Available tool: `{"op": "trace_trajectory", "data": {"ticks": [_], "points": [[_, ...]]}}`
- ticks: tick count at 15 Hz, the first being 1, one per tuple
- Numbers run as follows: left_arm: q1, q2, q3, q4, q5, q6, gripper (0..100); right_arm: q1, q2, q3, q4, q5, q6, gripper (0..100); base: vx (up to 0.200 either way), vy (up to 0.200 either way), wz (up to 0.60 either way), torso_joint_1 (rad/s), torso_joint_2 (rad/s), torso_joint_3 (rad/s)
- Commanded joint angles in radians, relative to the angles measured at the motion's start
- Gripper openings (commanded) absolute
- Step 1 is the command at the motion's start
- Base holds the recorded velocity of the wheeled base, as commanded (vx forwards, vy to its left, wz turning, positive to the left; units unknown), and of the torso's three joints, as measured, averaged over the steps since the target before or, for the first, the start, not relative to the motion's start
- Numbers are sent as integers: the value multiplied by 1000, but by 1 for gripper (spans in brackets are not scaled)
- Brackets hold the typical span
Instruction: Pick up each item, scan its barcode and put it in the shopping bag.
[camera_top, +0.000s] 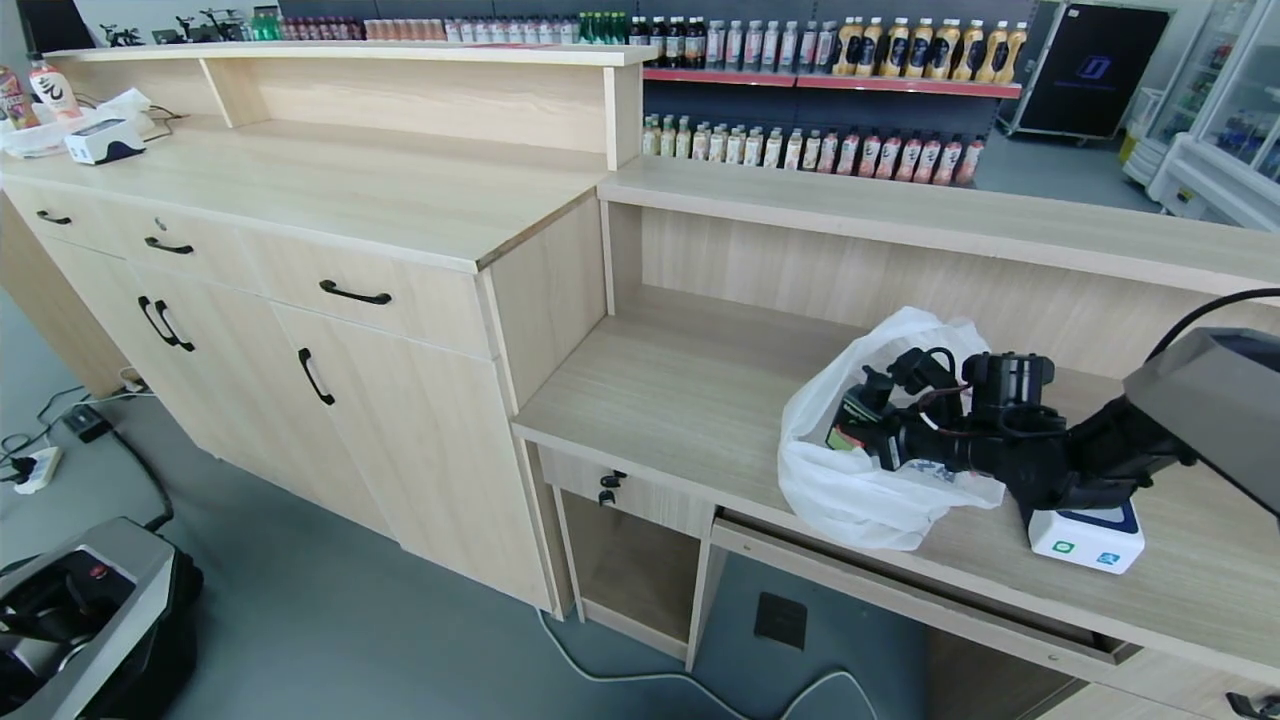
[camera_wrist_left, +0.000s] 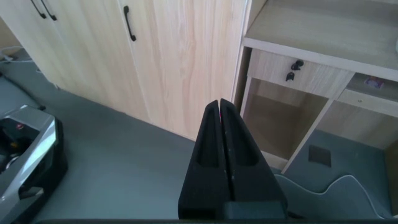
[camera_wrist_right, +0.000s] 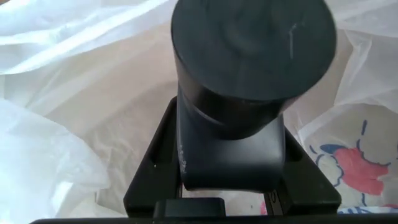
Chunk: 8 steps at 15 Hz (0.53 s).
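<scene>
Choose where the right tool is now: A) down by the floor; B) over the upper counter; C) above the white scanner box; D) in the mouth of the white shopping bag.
D: the right tool sits in the open shopping bag on the lower counter, clamped on a dark cylinder.

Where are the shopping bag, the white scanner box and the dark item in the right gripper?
shopping bag (camera_top: 860, 500), head view, bare white front wall.
white scanner box (camera_top: 1085, 548), head view, its white front face.
dark cylindrical item (camera_wrist_right: 249, 56), right wrist view, its flat round end.
</scene>
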Motion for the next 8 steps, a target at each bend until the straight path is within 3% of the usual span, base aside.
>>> {"op": "trace_trajectory", "data": {"ticks": [1,8], "points": [[0,0,0,0,0,0,0,7,26,-12,-1,0,-2,0,0,0,0,0,0,0],[0,0,0,0,0,0,0,15,81,-30,-7,-5,-9,0,0,0,0,0,0,0]]}}
